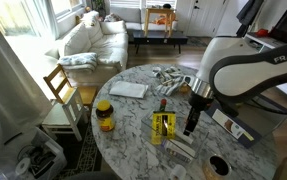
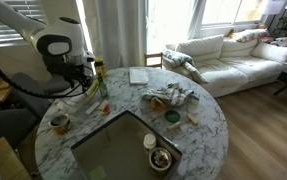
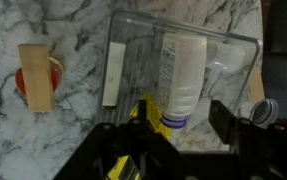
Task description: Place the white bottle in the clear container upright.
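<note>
In the wrist view the white bottle (image 3: pixel 183 70) lies on its side inside the outline of the clear container (image 3: pixel 254 60), with its blue end toward me. My gripper (image 3: pixel 178 125) is open, one finger on each side of the blue end, with small gaps showing. The yellow packet (image 3: pixel 143 118) lies under the left finger. In both exterior views the gripper (image 1: pixel 190 125) (image 2: pixel 91 88) hangs low over the marble table. The clear container (image 2: pixel 113 150) sits near the table's front edge in an exterior view. I cannot make out the bottle clearly in the exterior views.
A wooden block on a red object (image 3: pixel 38 78) and a white strip (image 3: pixel 113 75) lie to the left. A round dark jar (image 3: pixel 264 110) sits to the right. An amber jar with a yellow lid (image 1: pixel 104 115), a white napkin (image 1: pixel 128 89) and crumpled cloth (image 1: pixel 168 78) are on the table.
</note>
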{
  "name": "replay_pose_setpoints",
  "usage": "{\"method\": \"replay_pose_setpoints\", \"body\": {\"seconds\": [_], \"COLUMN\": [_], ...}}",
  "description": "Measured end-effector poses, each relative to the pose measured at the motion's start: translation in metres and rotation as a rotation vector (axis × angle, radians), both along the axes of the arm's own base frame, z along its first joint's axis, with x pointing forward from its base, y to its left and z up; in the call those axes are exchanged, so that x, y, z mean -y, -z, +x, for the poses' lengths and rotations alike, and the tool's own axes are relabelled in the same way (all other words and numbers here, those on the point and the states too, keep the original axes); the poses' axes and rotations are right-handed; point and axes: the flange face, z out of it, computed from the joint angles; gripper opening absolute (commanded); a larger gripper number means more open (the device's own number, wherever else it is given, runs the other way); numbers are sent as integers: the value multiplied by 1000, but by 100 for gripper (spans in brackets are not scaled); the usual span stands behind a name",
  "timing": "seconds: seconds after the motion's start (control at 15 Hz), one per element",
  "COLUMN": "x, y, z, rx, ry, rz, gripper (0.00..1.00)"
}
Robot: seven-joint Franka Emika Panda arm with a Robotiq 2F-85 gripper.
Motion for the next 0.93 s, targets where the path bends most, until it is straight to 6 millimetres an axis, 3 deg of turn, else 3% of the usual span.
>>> {"method": "replay_pose_setpoints", "body": {"seconds": [0.13,0.27,0.93], "x": [-3,-7,-20], "y": [0,0,37], "z": [1,2,8], "rx": [14,22,42], "ry": [9,8,8], "rz": [13,17,56], "gripper": [20,18,33]}}
